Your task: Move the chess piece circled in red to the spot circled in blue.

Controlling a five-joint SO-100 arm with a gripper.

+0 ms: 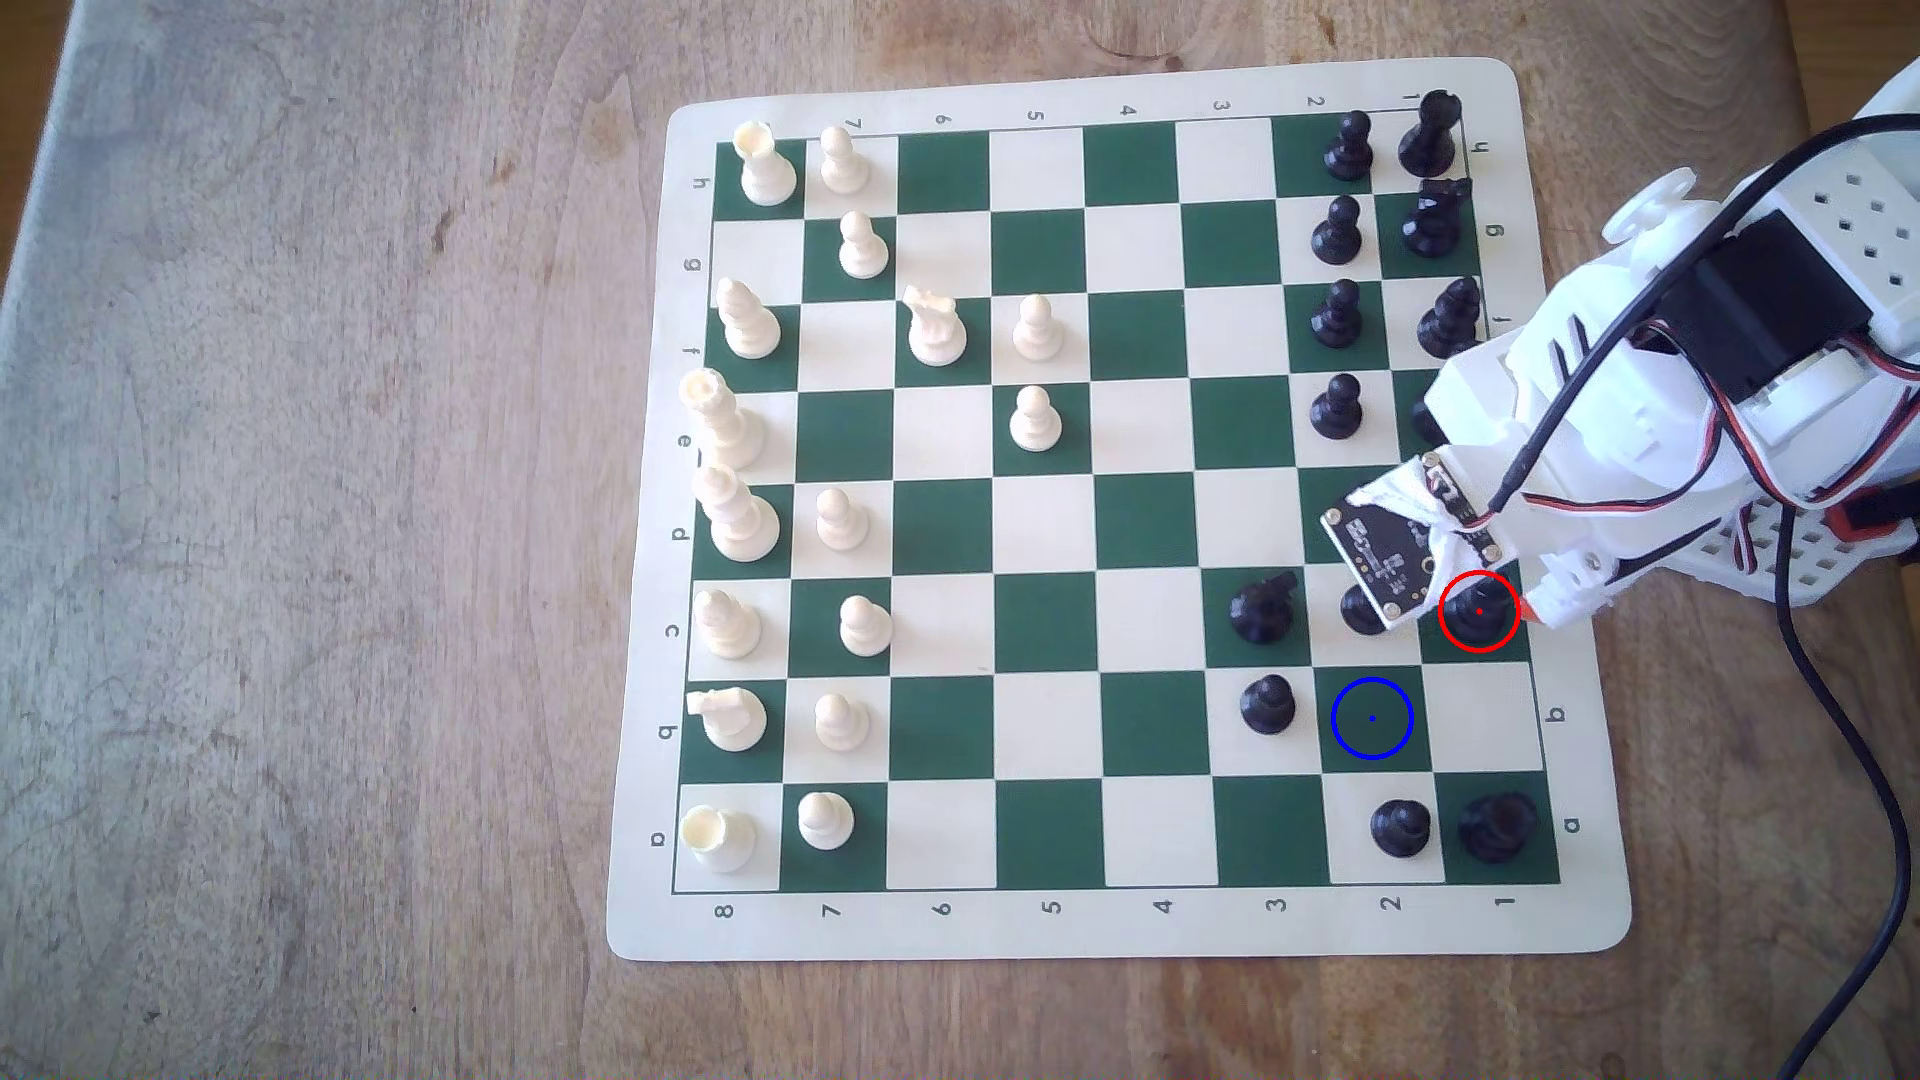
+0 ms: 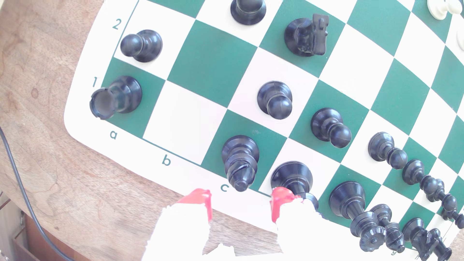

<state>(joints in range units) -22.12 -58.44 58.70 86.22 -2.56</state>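
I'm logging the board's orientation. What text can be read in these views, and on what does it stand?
"8 7 6 5 4 3 2 1": mat border, near edge in the exterior view; again along the far edge.
"a" to "h": both side borders of the mat.
"1", "2", "a", "b", "c": mat border in the wrist view.
Circuit board on the arm: print too small to read.
Chess pieces: no text.

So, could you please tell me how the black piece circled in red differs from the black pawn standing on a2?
The circled bishop is taller than the a2 pawn, with a tapered body; the pawn is squat and ball-headed. The bishop stands on a green square, the pawn on a white one. The open gripper is beside the bishop; the pawn stands apart. Both are black and upright.
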